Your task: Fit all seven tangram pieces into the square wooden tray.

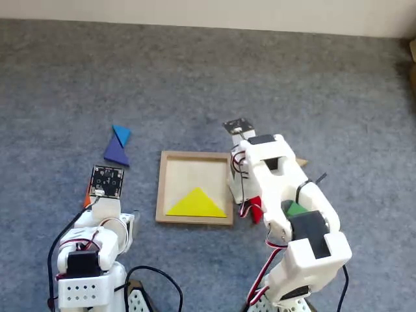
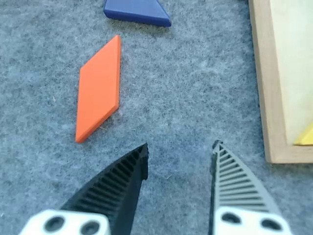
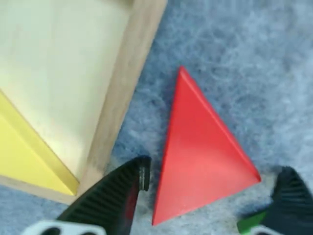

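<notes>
The square wooden tray [image 1: 161, 188] lies mid-table with a yellow triangle [image 1: 196, 203] in its near part. My right gripper [image 3: 210, 188] is open low over a red triangle [image 3: 198, 152], one finger on each side of it, just beside the tray's edge [image 3: 124, 93]. That red triangle [image 1: 255, 209] peeks out under the right arm in the high view, with a green piece [image 1: 296, 208] next to it. My left gripper [image 2: 178, 149] is open above bare carpet, near an orange parallelogram [image 2: 99, 88]. A dark blue triangle [image 1: 116, 153] and a light blue one [image 1: 121, 134] lie farther back.
Grey carpet covers the table. A tan piece's tip [image 1: 301, 162] shows beyond the right arm. Open carpet stretches behind the tray and to the far left and right. A pale wall strip runs along the back.
</notes>
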